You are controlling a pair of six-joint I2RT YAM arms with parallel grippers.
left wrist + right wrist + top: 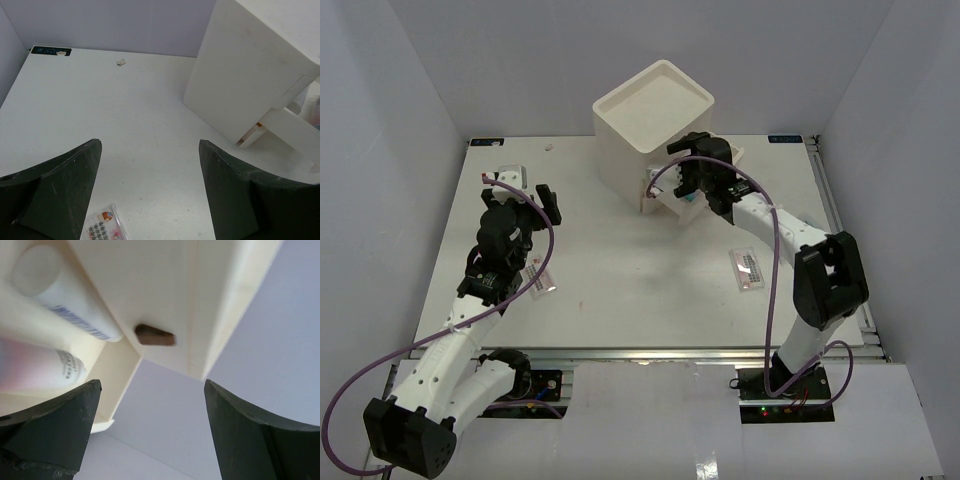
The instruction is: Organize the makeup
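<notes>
My right gripper (152, 385) is released, jaws wide and empty, at the open cream plastic drawer (117, 367), where a plain white tube (65, 300) and a pink-labelled white tube (35, 365) lie side by side. My left gripper (150, 145), likewise released, hovers above a flat white printed sachet (105, 227).

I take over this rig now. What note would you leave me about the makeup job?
Left gripper: open, empty, over the table by the left sachet.
Right gripper: open, empty, at the open drawer of the white box.
Done: white tube and pink-label tube lie in that drawer.
Left to do: put away the left sachet and the right sachet.
</notes>
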